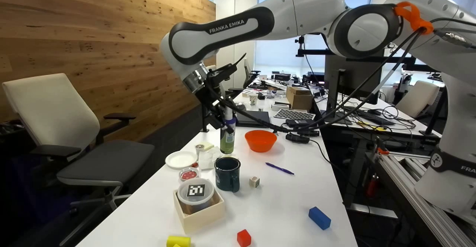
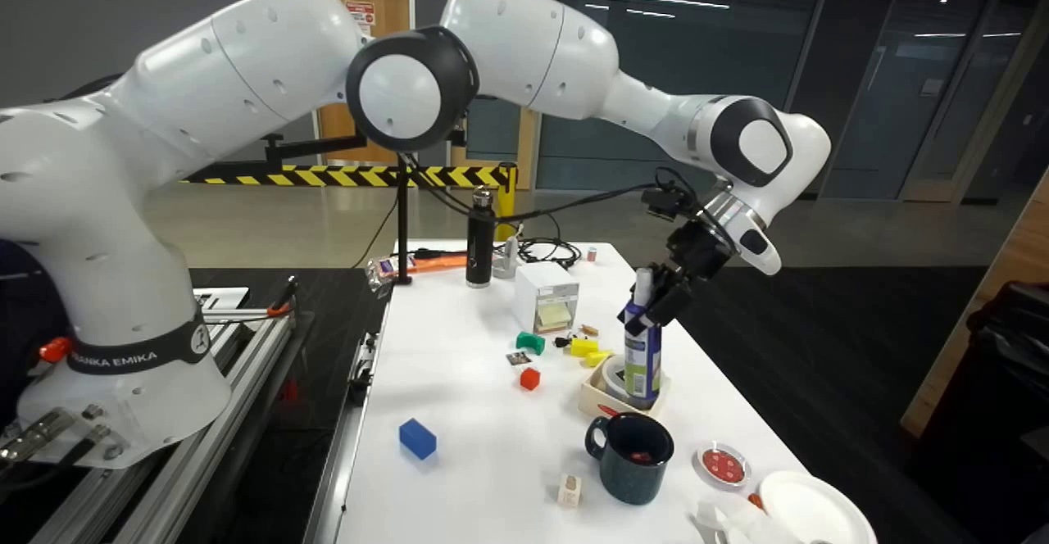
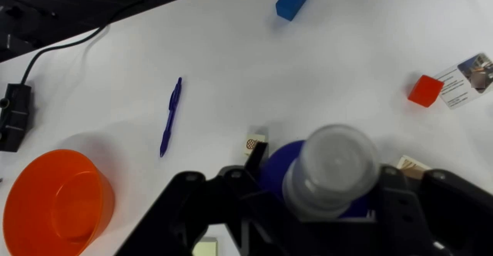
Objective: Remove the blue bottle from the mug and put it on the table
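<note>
The blue bottle (image 1: 227,143) has a whitish cap and a green and white label. It stands nearly upright in the jaws of my gripper (image 1: 224,125), which is shut around its upper part. In both exterior views the bottle (image 2: 642,364) appears held in the air above the dark green mug (image 1: 227,176), with its base clear of the rim. The mug (image 2: 631,474) is upright on the white table (image 1: 290,209), with something reddish inside. In the wrist view the bottle's cap (image 3: 339,159) sits between the fingers, and the mug is hidden.
An orange bowl (image 1: 260,141), a purple pen (image 1: 279,168) and a small wooden cube (image 1: 254,182) lie near the mug. A wooden box with a round container (image 1: 195,193) stands beside it. A blue block (image 2: 418,438), a red cube (image 2: 529,378) and a white plate (image 1: 181,159) are also on the table.
</note>
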`<state>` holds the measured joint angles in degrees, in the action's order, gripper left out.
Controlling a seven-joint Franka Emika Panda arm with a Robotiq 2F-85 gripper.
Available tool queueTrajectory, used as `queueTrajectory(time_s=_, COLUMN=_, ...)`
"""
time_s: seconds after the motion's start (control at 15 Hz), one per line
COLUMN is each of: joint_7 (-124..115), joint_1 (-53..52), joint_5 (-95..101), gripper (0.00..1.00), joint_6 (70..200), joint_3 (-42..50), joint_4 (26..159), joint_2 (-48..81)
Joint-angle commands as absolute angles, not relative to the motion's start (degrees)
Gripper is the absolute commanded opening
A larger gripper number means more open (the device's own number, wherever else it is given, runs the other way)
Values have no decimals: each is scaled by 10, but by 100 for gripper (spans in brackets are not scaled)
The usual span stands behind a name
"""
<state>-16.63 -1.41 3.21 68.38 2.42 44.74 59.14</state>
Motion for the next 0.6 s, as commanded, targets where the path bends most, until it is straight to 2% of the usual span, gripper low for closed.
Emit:
queueTrajectory(time_s=0.0, joint_7=-165, joint_1=-11, joint_5=6, gripper=23, joint_6=638, joint_3=6, joint_4=474, joint_2=561)
queueTrajectory(time_s=0.27, joint_7=-162, joint_1=-13, joint_5=-1, gripper=23, joint_6=619, joint_3=-15, joint_4=486, joint_2=559)
queueTrajectory(time_s=0.53, joint_7=-164, joint_1=-8, joint_5=-12, gripper=23, joint_6=671, joint_3=-37, joint_4=524, joint_2=563)
